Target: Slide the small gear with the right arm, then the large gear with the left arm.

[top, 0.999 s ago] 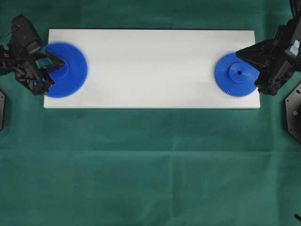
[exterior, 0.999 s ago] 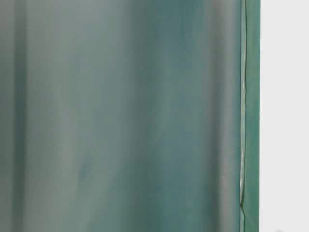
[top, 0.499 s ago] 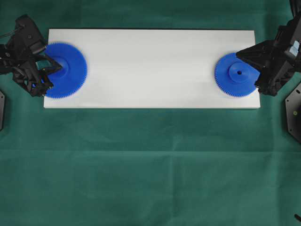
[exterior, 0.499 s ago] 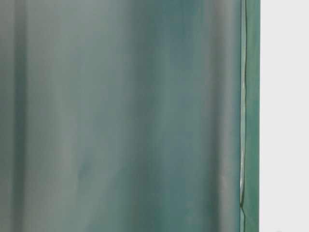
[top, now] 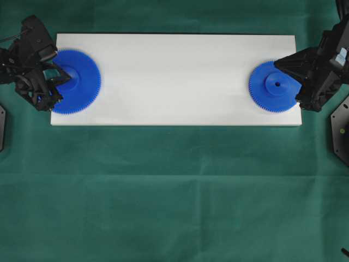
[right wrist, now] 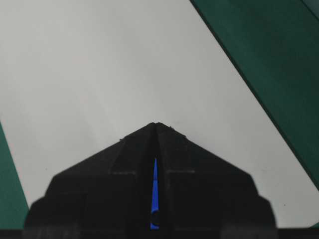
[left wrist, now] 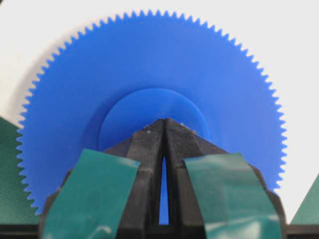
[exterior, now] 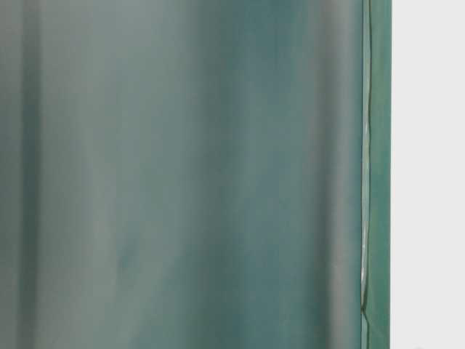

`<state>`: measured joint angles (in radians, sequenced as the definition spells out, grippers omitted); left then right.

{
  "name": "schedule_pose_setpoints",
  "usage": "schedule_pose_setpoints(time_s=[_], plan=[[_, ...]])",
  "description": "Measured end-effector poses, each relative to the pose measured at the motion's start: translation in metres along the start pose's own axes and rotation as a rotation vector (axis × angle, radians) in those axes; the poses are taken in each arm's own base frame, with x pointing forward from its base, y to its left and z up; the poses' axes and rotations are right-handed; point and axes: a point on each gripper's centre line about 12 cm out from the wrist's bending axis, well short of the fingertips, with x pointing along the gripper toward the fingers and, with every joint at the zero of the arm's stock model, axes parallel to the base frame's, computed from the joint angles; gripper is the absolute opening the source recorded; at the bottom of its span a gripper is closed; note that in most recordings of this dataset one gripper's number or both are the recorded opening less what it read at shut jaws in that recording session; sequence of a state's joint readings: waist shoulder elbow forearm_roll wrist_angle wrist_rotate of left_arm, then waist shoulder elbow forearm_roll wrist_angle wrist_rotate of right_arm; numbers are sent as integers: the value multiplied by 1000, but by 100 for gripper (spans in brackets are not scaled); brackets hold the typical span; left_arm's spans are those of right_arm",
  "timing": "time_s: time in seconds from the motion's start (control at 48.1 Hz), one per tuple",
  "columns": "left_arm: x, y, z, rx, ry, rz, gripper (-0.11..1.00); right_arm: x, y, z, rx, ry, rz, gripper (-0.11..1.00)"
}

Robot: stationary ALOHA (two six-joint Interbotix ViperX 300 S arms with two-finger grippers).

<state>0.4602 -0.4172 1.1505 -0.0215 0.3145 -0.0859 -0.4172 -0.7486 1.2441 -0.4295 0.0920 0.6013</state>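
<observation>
so, overhead: the white board (top: pixel 174 82) is the landmark. the small gear (top: pixel 272 87) lies at its right end, the right end effector (top: pixel 294 82) over that gear's outer edge, likely set to push. the large gear (top: pixel 76 82) lies at the board's left end, the left end effector (top: pixel 61 82) on it. left wrist: tips pressed together on the raised round hub, teeth fine, matte plastic. right wrist: tips together, blue sliver between, smooth board ahead.
</observation>
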Motion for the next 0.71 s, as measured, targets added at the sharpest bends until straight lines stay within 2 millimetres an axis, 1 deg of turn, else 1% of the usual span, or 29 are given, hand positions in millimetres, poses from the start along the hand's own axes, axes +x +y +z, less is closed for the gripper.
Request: schedule_pose_setpoints(time_s=[0.25, 0.707], plan=[[-1, 5, -2, -20, 25, 13, 0, 0, 2, 1, -3, -13, 15, 50], [3, 6, 1, -20, 18, 15, 0, 0, 3, 0, -4, -11, 17, 50]])
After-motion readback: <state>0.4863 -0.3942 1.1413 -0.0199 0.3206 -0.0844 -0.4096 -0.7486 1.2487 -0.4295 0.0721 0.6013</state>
